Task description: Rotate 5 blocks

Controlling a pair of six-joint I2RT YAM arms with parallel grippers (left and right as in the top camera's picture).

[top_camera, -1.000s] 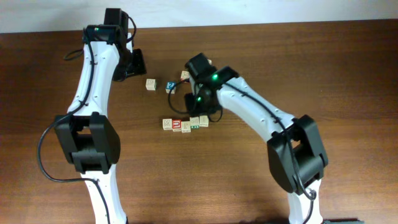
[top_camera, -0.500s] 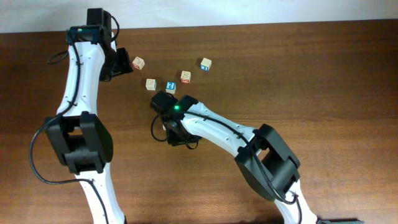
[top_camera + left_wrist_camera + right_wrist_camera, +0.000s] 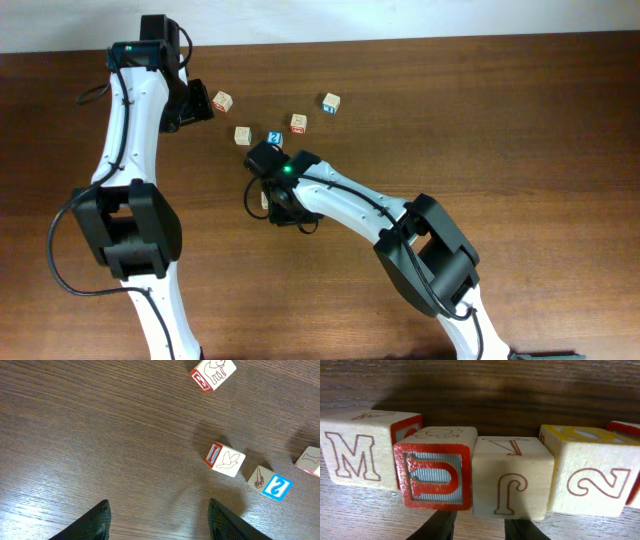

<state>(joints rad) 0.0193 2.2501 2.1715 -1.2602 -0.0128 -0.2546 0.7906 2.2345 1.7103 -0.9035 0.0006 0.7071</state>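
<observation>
The wooden table (image 3: 540, 110) bears five loose alphabet cubes (image 3: 242, 135) and a row of blocks (image 3: 512, 480).

We see a dark brown wooden table (image 3: 520, 120) filling nearly all of the overhead view, its fine grain running from side to side and showing clearly in the close views from the wrists. Along its far edge we make out a narrow strip of plain pale wall (image 3: 420, 18). The light is even and soft, leaving only faint shadows on the wood.
</observation>
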